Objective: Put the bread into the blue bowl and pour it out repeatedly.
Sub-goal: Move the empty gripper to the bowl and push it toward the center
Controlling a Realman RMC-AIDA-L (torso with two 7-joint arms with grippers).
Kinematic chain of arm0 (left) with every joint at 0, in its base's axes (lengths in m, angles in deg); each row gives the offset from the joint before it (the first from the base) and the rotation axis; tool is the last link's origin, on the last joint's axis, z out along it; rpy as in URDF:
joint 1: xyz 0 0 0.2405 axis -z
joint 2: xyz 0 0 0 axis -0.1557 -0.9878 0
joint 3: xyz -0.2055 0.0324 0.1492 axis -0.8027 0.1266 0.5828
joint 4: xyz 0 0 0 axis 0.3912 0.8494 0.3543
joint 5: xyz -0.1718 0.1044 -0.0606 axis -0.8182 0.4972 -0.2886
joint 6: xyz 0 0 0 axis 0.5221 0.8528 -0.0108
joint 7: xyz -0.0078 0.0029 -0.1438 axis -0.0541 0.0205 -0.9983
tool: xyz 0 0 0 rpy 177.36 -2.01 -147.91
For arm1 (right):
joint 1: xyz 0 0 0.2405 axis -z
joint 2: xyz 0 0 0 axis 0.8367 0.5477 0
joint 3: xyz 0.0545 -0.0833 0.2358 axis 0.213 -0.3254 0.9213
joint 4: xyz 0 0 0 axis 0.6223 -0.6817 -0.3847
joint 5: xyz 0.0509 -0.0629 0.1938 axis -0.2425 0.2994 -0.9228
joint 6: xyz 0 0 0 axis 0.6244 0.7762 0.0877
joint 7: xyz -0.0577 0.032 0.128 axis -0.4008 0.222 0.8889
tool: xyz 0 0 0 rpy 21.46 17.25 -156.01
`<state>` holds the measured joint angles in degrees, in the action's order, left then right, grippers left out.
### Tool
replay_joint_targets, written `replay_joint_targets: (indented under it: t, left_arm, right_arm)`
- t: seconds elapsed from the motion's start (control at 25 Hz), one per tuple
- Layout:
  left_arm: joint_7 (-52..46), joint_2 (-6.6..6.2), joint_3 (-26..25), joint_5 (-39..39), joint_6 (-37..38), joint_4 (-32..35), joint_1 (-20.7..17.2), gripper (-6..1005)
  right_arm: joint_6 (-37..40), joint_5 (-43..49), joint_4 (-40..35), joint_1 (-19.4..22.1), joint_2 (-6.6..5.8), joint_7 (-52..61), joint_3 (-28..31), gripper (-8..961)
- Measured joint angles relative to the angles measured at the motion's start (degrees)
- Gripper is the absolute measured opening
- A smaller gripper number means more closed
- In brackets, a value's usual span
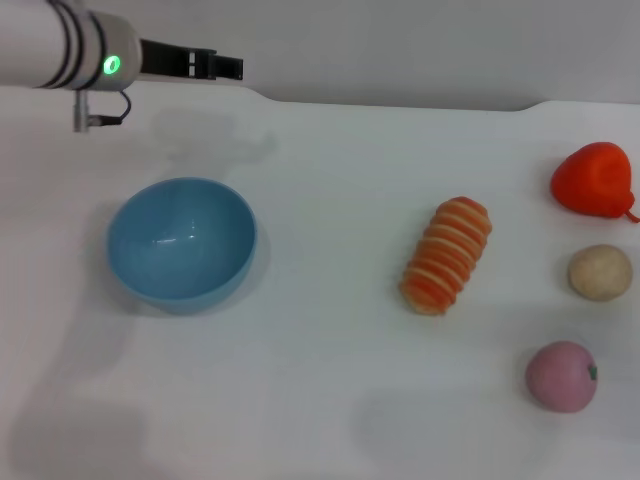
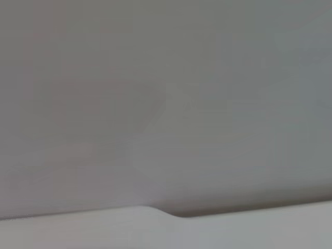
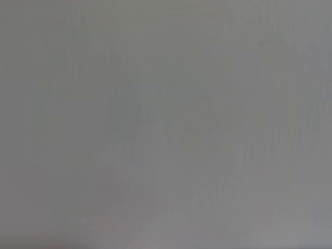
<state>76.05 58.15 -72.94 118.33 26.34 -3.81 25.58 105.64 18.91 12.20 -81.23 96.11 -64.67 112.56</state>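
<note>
- The bread (image 1: 447,256) lies on the white desk (image 1: 320,400), well apart from the blue bowl (image 1: 182,240).
- The left gripper (image 1: 225,67) hangs far off, above the bowl; it is empty, but I cannot tell whether it is open.
- The bowl is empty.

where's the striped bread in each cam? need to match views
Head view: orange-and-cream striped toy bread loaf lies on the white table, right of centre, apart from the light-blue plastic bowl.
Left wrist view: not in it.
Right wrist view: not in it.
Shared landmark: white table's far edge, head and left wrist views only.
</note>
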Motion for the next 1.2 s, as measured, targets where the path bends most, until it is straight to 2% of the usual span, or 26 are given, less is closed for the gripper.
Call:
replay_joint_targets:
  t: [0.04, 0.08, 0.12, 0.16, 0.24, 0.6, 0.68, 0.72, 0.96, 1.2]
  left_arm:
    - [2.9, 1.46, -3.7, 0.2, -2.2, -0.8, -0.2, 860]
    - [8.8, 3.74, -10.3, 0.4, -6.3, -2.2, -0.5, 860]
    - [13.4, 4.86, -15.4, 0.8, -10.0, -3.3, -0.6, 860]
    - [16.9, 4.71, -20.5, 1.2, -14.4, -4.1, -0.5, 860]
    - [17.5, 4.32, -21.8, 1.4, -16.6, -4.3, -0.5, 860]
    - [12.5, 3.81, -19.2, 7.3, -33.4, -11.1, -1.3, 860]
    - [12.5, 3.81, -19.2, 7.3, -33.4, -11.1, -1.3, 860]
    - [11.7, 3.98, -18.2, 9.7, -38.2, -13.3, -1.2, 860]
    - [11.5, 4.66, -15.8, 13.9, -38.4, -14.0, -0.7, 859]
    - [11.2, 4.77, -11.2, 17.2, -34.3, -13.6, -0.7, 860]
  right_arm:
    - [0.0, 0.0, 0.0, 0.0, 0.00, 0.0, 0.0, 685]
    - [0.0, 0.0, 0.0, -0.1, 0.00, 0.0, 0.0, 685]
    - [0.0, 0.0, 0.0, -0.1, 0.00, 0.0, 0.0, 685]
    - [0.0, 0.0, -0.1, -0.1, 0.00, 0.0, 0.0, 685]
    - [0.0, 0.0, -0.2, -0.2, 0.00, 0.0, 0.0, 685]
    - [-0.1, 0.0, -0.2, 0.0, 0.16, 0.0, 0.0, 685]
    - [-0.1, 0.0, 0.0, 0.1, 0.18, 0.0, 0.0, 685]
    - [-0.1, 0.0, 0.0, 0.1, 0.18, 0.0, 0.0, 685]
    - [-0.3, 0.0, 0.0, 0.1, 0.25, 0.0, 0.0, 686]
    - [-1.6, 0.0, 0.0, 0.2, 0.27, 0.0, 0.0, 685]
